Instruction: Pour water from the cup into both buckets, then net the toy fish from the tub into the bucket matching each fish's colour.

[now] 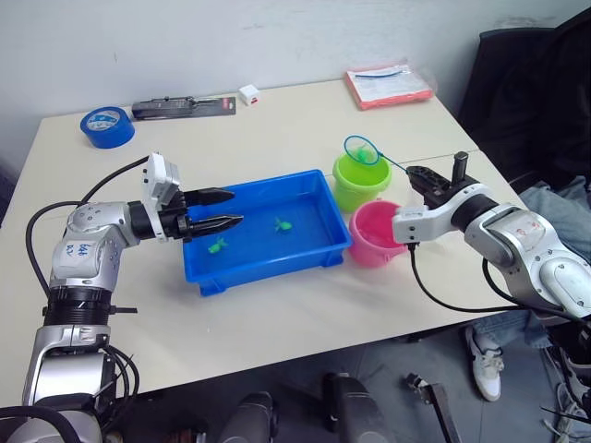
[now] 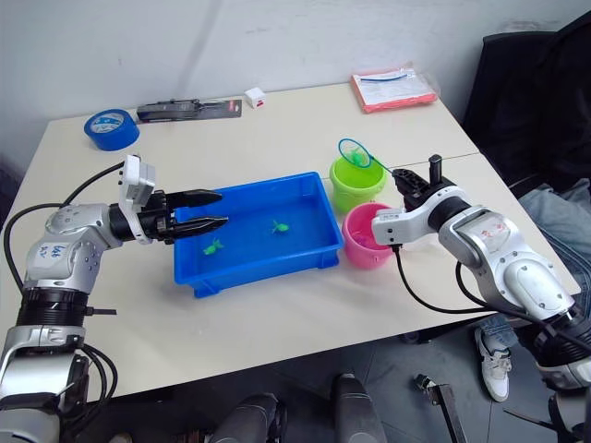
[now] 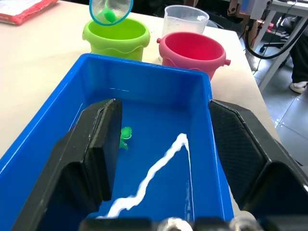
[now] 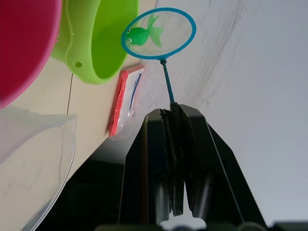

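Gripping the net (image 4: 159, 33) over the green bucket (image 1: 361, 181), right end effector (image 4: 172, 115) clamped; left end effector (image 3: 163, 159) gaping.

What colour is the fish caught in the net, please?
Bright green fish in the net; clearest in the right wrist view.

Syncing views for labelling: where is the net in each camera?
Left eye view: net over the green bucket.
Right eye view: same spot, handle in the right gripper.
Left wrist view: hoop above that bucket.
Right wrist view: hoop holds a green fish.
Shared landmark: green bucket.
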